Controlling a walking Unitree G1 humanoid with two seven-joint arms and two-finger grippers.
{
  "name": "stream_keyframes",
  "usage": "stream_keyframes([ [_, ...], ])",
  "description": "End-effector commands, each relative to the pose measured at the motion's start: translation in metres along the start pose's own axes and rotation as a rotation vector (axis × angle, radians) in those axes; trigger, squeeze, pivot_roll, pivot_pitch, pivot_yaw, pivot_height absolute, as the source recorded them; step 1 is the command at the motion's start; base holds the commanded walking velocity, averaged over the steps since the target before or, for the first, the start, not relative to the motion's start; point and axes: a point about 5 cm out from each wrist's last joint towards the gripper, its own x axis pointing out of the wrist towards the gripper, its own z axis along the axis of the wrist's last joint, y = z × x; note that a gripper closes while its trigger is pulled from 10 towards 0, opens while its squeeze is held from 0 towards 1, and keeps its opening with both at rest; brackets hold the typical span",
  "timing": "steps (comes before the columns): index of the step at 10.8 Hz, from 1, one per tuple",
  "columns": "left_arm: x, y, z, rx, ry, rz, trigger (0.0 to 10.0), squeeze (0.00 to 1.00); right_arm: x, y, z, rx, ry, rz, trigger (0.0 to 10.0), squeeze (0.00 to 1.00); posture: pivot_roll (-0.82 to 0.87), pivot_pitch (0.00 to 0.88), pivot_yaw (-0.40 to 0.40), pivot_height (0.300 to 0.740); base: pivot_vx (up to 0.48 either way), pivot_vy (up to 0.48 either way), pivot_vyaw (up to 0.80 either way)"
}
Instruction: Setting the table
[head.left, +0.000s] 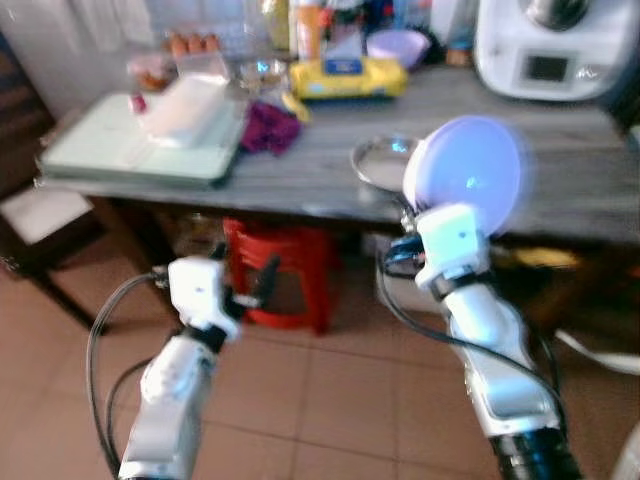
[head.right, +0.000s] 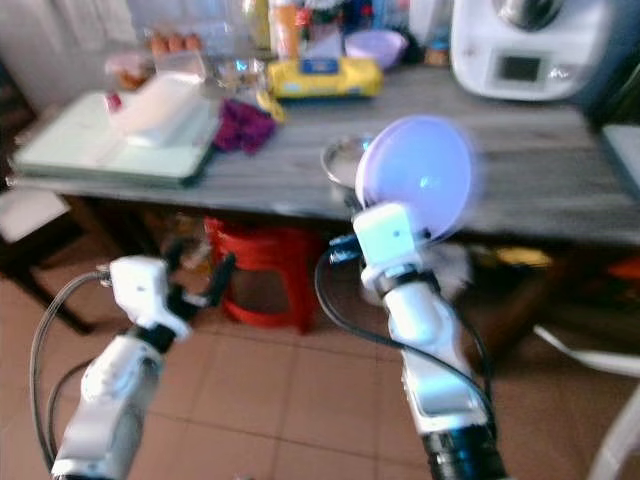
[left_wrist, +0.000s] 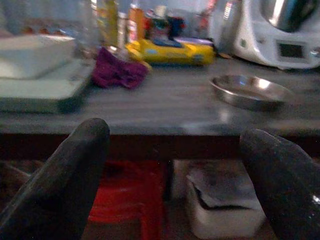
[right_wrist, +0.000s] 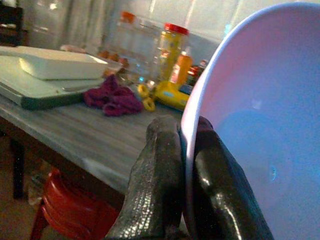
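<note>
Right wrist view shows my right gripper (right_wrist: 186, 165) pinching the rim of a lavender bowl (right_wrist: 255, 120), one black finger on each side of its edge, the bowl held on edge in the air before the grey table (head.left: 560, 190). My left gripper (left_wrist: 175, 185) is low before the table edge, fingers spread wide, touching nothing, with a steel dish (left_wrist: 250, 91) on the tabletop.

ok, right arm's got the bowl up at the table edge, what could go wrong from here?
1. The right gripper pinches only the rim of the lilac bowl, held on edge; it could slip or swing when lowered.
2. The steel dish lies just behind the bowl, near the table edge; setting down could knock it.
3. The left gripper hangs open in front of the table; reaching in too low may hit the edge.
</note>
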Motion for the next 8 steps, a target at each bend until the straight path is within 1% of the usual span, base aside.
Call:
stream_keyframes([
  [1, -0.0001, -0.003, -0.0002, 0.001, 0.002, -0.012, 10.0, 0.0, -0.0021, -0.0054, 0.0009, -0.015, -0.007, -0.013, 10.0, 0.0, -0.06, 0.126, 0.058, 0.74, 0.371, 0.0, 0.42],
  [3, 0.0006, -0.004, 0.0001, 0.0, 0.003, -0.017, 10.0, 0.0, -0.0014, -0.0037, 0.0012, -0.013, -0.011, -0.009, 10.0, 0.0, -0.06, 0.126, 0.06, 0.74, 0.369, 0.0, 0.0],
  [8, 0.0005, -0.0085, 0.0012, -0.002, 0.002, -0.039, 10.0, 0.0, -0.0006, -0.0056, 0.0047, -0.022, -0.028, -0.016, 10.0, 0.0, -0.06, 0.125, 0.061, 0.74, 0.367, 0.0, 0.0],
])
